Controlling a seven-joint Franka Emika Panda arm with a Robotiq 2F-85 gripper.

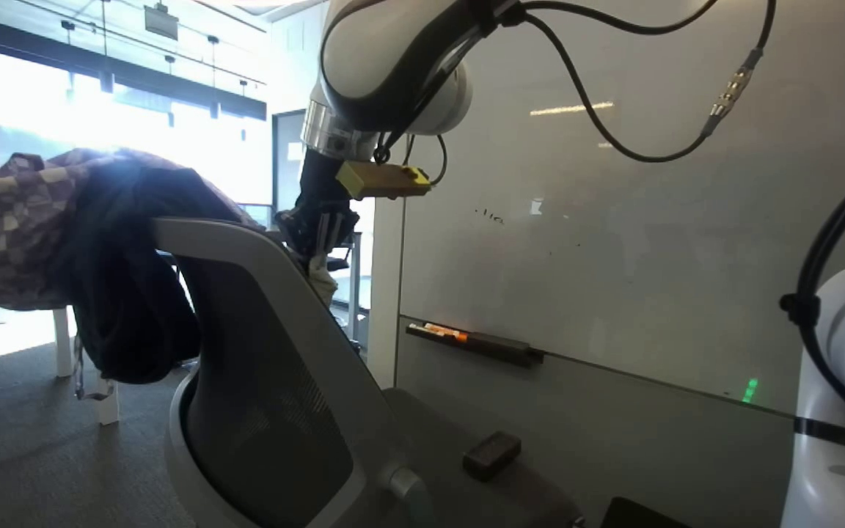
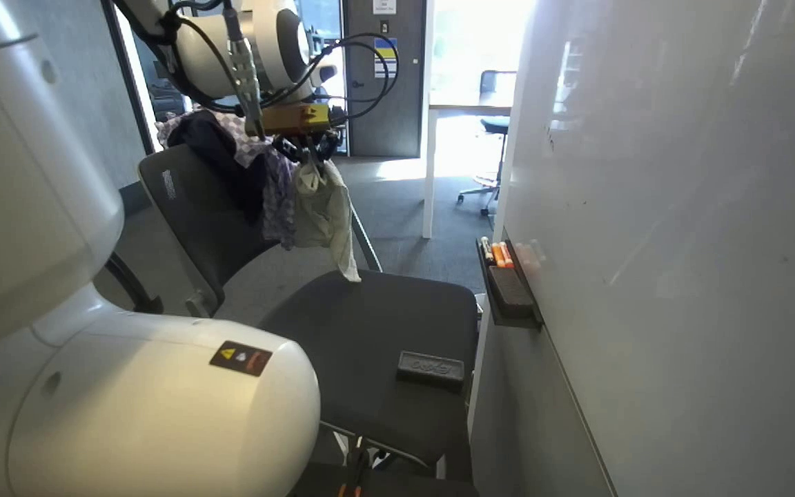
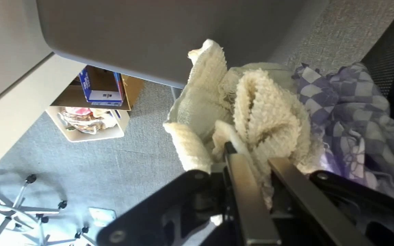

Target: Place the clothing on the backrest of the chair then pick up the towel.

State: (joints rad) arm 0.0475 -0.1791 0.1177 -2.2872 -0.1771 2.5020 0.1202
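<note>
My gripper (image 1: 322, 253) is shut on a cream towel (image 2: 321, 207). In the wrist view the towel (image 3: 268, 112) is bunched between the fingers (image 3: 257, 159). It hangs beside the chair's backrest (image 2: 190, 200), above the seat (image 2: 370, 310). Purple-and-white checkered clothing (image 1: 15, 227) and a dark garment (image 1: 129, 293) are draped over the top of the backrest (image 1: 268, 359). The checkered cloth also shows right of the towel in the wrist view (image 3: 357, 99). Whether the towel touches the clothing or the seat I cannot tell.
A dark eraser (image 2: 430, 369) lies on the seat. A whiteboard (image 2: 673, 207) stands alongside, with a tray (image 2: 518, 321) of markers and an eraser jutting out. Boxes (image 3: 94, 133) stand on the floor. A white table (image 2: 430, 172) is farther back.
</note>
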